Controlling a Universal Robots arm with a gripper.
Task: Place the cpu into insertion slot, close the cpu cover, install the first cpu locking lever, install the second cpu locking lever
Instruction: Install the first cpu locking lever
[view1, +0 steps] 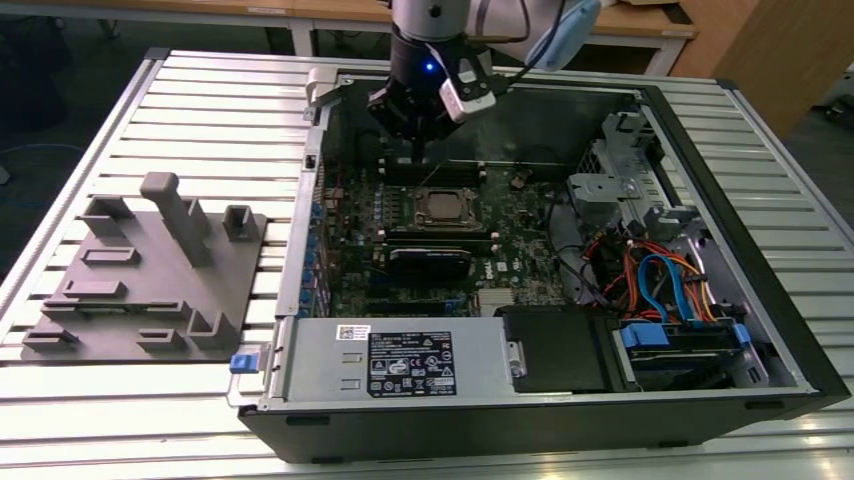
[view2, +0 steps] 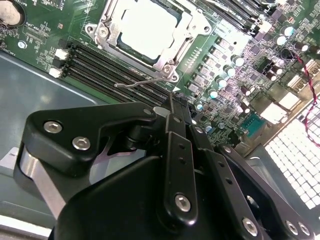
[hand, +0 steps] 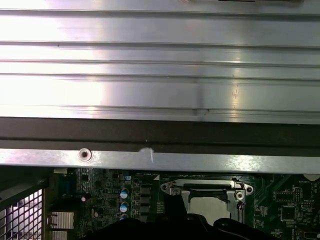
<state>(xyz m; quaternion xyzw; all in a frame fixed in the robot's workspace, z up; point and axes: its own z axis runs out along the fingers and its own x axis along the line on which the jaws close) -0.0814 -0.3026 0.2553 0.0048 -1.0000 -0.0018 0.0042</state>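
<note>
- End effector (view2: 174, 102): clenched on nothing, its tips near the wire locking lever (view2: 142, 82).
- Motherboard (view2: 40, 30): lies flat.
- cpu cover (view2: 167, 62): down, framing the cpu (view2: 147, 27) seated beneath it.
- The lever looks unlatched. It is probably best pressed down steadily, then sideways under its hook.

1. Second wrist view: the small flat square cpu with a dull silvery top (view2: 148, 27) and the thin silvery metal cpu cover (view2: 167, 62) framing it were cut off by the picture's edge.
2. Same view: the black jointed gripper (view2: 174, 100) hid the green circuit board (view2: 45, 35) beneath it.
3. First wrist view: a dark shape covered part of the cpu (hand: 207, 206).
4. Exterior view: the small square silver-rimmed insertion slot (view1: 445, 207) was too small to tell detail, and the grey arm (view1: 441, 30) ran out of frame.
</note>
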